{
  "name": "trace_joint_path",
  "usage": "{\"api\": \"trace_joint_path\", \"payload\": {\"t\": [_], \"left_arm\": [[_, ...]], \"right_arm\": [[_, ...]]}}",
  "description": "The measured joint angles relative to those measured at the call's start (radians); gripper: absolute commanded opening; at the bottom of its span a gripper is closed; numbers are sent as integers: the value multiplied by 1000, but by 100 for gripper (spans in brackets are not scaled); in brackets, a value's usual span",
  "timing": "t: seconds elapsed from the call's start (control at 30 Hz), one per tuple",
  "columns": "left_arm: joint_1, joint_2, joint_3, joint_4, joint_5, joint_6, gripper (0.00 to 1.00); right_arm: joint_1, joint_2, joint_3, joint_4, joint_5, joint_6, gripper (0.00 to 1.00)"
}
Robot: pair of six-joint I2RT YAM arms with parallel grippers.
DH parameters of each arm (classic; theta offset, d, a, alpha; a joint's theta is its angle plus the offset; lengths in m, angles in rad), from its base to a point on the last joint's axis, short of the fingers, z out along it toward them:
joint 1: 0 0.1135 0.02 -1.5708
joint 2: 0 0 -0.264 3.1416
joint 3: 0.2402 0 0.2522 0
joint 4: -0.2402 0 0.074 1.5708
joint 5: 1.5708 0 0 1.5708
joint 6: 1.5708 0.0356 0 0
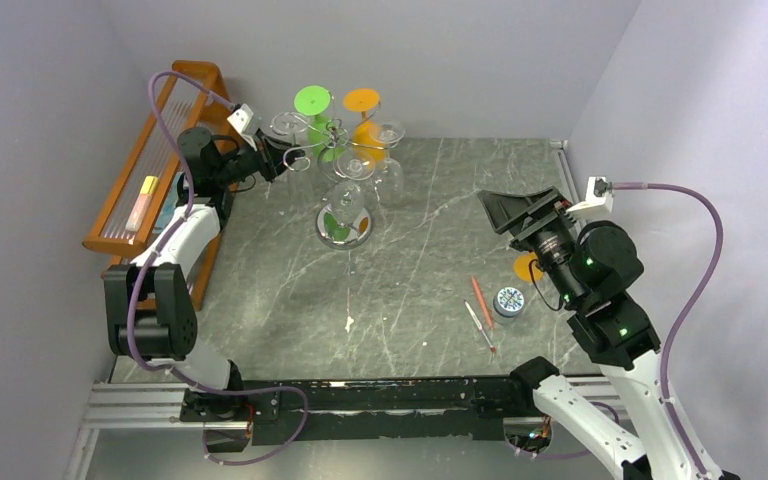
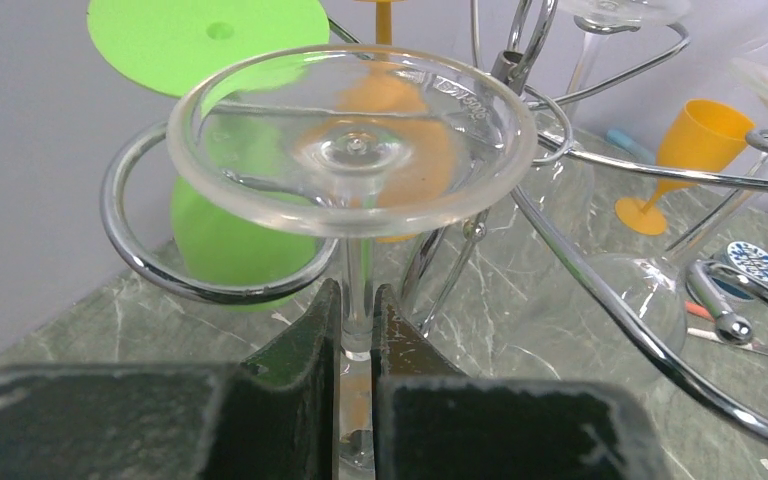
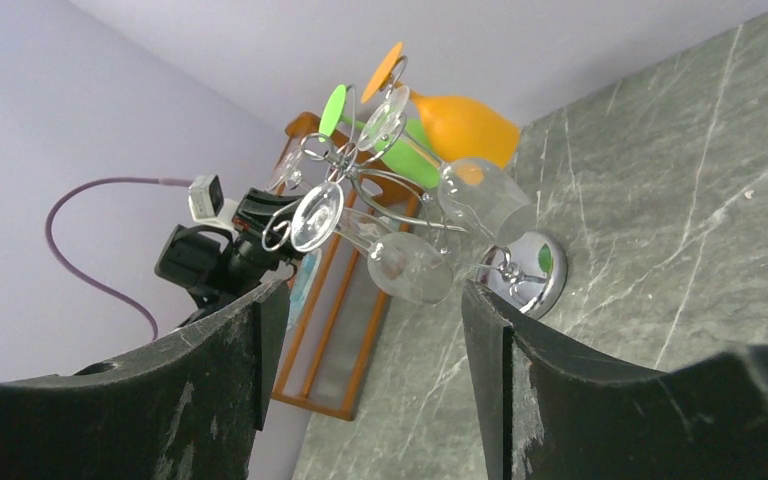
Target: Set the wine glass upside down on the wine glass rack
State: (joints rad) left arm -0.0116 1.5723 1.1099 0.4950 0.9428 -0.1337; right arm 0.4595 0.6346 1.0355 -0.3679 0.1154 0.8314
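Note:
My left gripper (image 2: pixel 357 295) is shut on the stem of a clear wine glass (image 2: pixel 345 140), held upside down with its round foot on top. The foot lies just above a curled hook arm (image 2: pixel 140 255) of the silver wine glass rack (image 1: pixel 343 228), and the stem stands at the hook's open end. I cannot tell whether the foot rests on the hook. In the top view the left gripper (image 1: pixel 274 162) is at the rack's left side. My right gripper (image 1: pixel 512 210) is open and empty, raised at the right. It faces the rack (image 3: pixel 525 270) from a distance.
Green (image 1: pixel 312 99), orange (image 1: pixel 362 100) and clear (image 1: pixel 390 132) glasses hang on the rack. An orange wooden slatted rack (image 1: pixel 150 180) stands by the left wall. An orange glass (image 2: pixel 695 150), two pens (image 1: pixel 480 300) and a small round tin (image 1: pixel 508 301) lie near the right arm.

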Motion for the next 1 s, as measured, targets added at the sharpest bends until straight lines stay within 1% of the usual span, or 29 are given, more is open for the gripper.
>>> {"api": "trace_joint_path", "payload": {"t": [0.33,0.67,0.83,1.0], "left_arm": [[-2,36,17,1,-35,10,5],[-3,36,15,32,-166,-11,5],[-3,29,-22,96,-220,-35,5],[-3,-16,-106,174,-268,-60,5]], "right_arm": [[0,6,-17,13,-16,7,67],[0,8,-19,21,-22,11,67],[0,8,-23,23,-22,10,67],[0,4,-27,24,-21,11,67]]}}
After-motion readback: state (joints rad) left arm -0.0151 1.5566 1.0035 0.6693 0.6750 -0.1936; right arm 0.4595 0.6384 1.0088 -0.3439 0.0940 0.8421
